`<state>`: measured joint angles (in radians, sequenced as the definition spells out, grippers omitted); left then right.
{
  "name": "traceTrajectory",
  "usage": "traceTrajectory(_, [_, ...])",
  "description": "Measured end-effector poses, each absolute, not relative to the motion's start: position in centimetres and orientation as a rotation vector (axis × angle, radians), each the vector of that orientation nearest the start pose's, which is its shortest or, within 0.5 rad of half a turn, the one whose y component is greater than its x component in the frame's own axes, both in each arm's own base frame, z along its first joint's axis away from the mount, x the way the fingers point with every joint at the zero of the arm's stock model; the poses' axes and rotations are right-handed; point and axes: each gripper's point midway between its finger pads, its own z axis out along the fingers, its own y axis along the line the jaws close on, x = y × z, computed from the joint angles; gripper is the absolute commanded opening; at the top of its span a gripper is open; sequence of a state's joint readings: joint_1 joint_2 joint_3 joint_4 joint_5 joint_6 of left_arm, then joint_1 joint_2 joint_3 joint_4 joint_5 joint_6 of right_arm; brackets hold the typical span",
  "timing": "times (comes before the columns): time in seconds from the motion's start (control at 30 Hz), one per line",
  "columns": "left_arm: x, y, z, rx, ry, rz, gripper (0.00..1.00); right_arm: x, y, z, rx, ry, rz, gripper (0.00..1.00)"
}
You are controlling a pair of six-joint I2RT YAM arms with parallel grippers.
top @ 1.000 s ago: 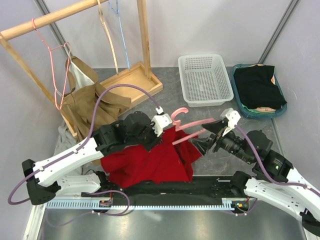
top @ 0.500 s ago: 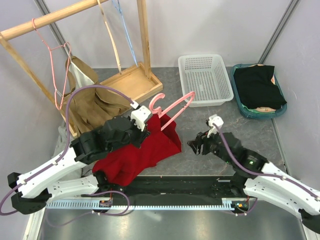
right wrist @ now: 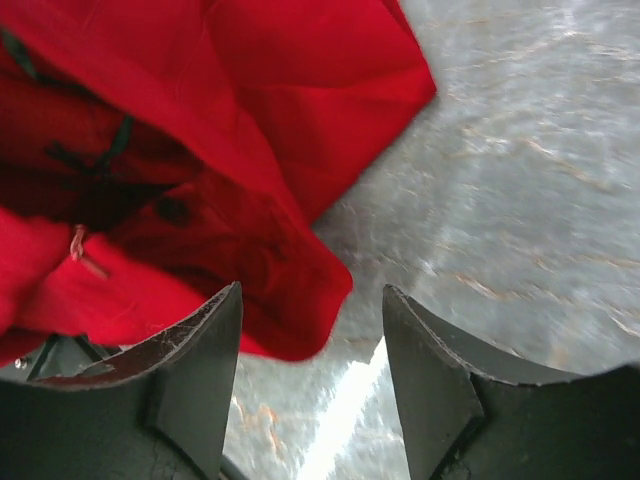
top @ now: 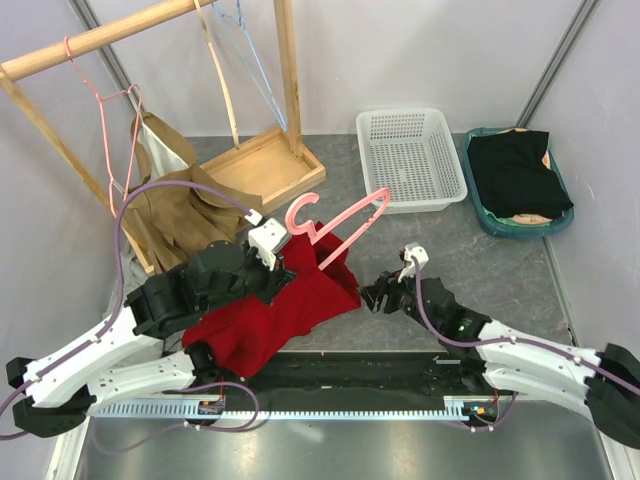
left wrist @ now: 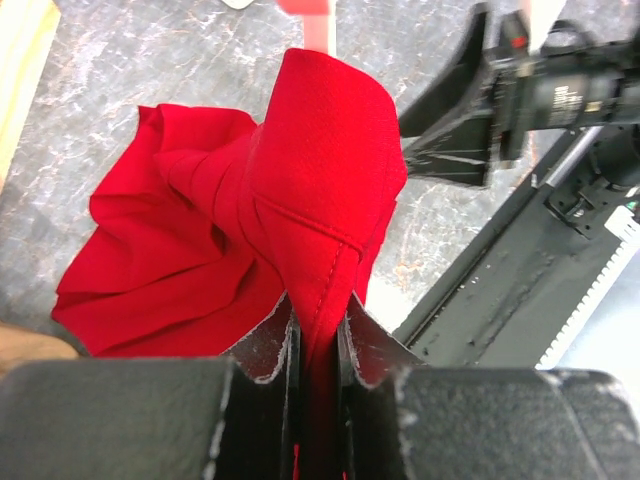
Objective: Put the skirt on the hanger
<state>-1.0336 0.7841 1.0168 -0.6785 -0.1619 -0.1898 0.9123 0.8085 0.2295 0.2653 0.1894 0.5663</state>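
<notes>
While left hand (left wrist: 316,335) pinches skirt (left wrist: 300,180) (red), right hand (right wrist: 312,300) gapes beside it.

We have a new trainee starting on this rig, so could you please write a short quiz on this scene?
1. True or false: the left end effector is shut on the red skirt.
2. What lies in the teal bin? A) a black garment B) a white towel C) a pair of shoes
3. Fill in: the right end effector has its jaws ___ near the skirt's hem.
Key: 1 true; 2 A; 3 open.
</notes>
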Motion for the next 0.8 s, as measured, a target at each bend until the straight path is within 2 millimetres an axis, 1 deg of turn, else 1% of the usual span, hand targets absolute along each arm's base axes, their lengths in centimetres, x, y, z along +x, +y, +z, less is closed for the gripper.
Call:
traceTrajectory(0.13, [15.0,-21.7,27.2,0.749,1.922,-0.631,0.02,20.2,24.7,9.5,-0.211,1.967,0.837,0.65])
traceTrajectory(0.2, [14.9,-21.7,27.2,0.748,1.921,-0.636,0.02,20.4,25.1,8.7,-0.212,1.981,0.831,0.63])
traceTrajectory(0.23, [14.9,-21.7,27.3,0.746,1.920,-0.639,0.02,20.6,25.3,8.3,-0.210,1.988,0.824,0.56])
traceTrajectory(0.3, [14.7,-21.6,27.4,0.746,1.917,-0.649,0.02,21.0,25.4,7.5,-0.200,1.998,0.807,0.46])
traceTrajectory(0.33, [14.6,-21.6,27.4,0.745,1.915,-0.654,0.02,21.1,25.3,7.2,-0.195,2.004,0.799,0.36])
traceTrajectory(0.4, [14.4,-21.4,27.6,0.744,1.908,-0.666,0.02,21.5,25.2,6.5,-0.170,2.021,0.787,0.25])
traceTrajectory(0.43, [14.3,-21.2,27.7,0.740,1.906,-0.670,0.02,21.7,25.1,6.3,-0.160,2.027,0.780,0.12])
traceTrajectory(0.5, [13.9,-20.7,28.0,0.733,1.898,-0.681,0.02,22.0,25.0,6.2,-0.144,2.029,0.779,0.00])
traceTrajectory(0.67, [12.9,-19.5,28.1,0.719,1.872,-0.712,0.02,22.6,25.5,7.8,-0.117,2.005,0.820,0.00])
traceTrajectory(0.73, [12.4,-19.1,28.0,0.726,1.869,-0.727,0.02,23.3,25.4,9.0,-0.101,1.996,0.817,0.00])
traceTrajectory(0.8, [12.0,-18.9,28.0,0.734,1.863,-0.743,0.02,24.4,25.0,10.5,-0.084,1.983,0.807,0.00])
